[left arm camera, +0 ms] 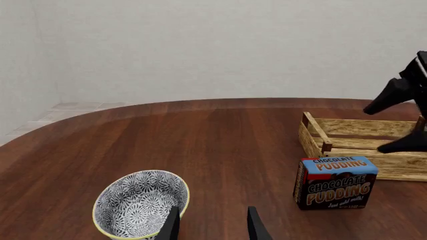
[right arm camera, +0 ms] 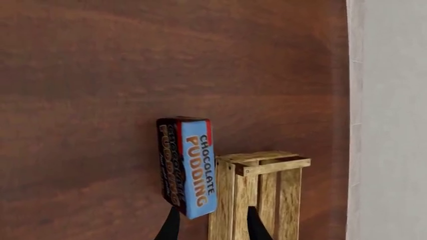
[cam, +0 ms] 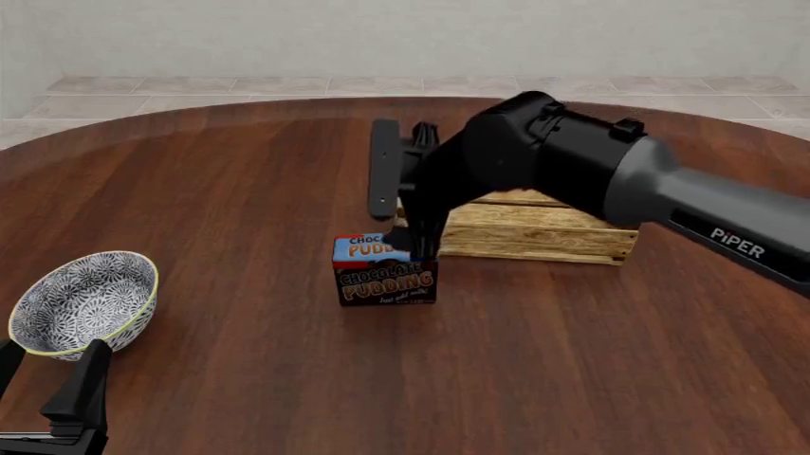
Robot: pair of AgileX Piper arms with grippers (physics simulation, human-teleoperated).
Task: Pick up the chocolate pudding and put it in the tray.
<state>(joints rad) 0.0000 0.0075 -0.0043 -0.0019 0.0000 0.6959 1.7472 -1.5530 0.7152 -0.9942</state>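
Note:
The chocolate pudding (cam: 383, 275) stands upright on the table, just in front of the left end of the tray (cam: 544, 230), a wooden slat crate. The carton also shows in the left wrist view (left arm camera: 335, 182) and the right wrist view (right arm camera: 190, 165). My right gripper (cam: 390, 213) is open and empty. It hangs turned on its side just above the carton and the crate's left end, and it shows in the left wrist view (left arm camera: 390, 125). In its own view the fingertips (right arm camera: 171, 226) frame the carton's end and a crate post (right arm camera: 257, 167). My left gripper (cam: 57, 408) is open and empty at the near left.
A round patterned bowl (cam: 86, 301) sits on the table at the left, just ahead of my left gripper, and shows in the left wrist view (left arm camera: 141, 202). The right arm (cam: 658, 190) stretches over the crate from the right. The round wooden table (cam: 253, 190) ends at a tiled floor behind.

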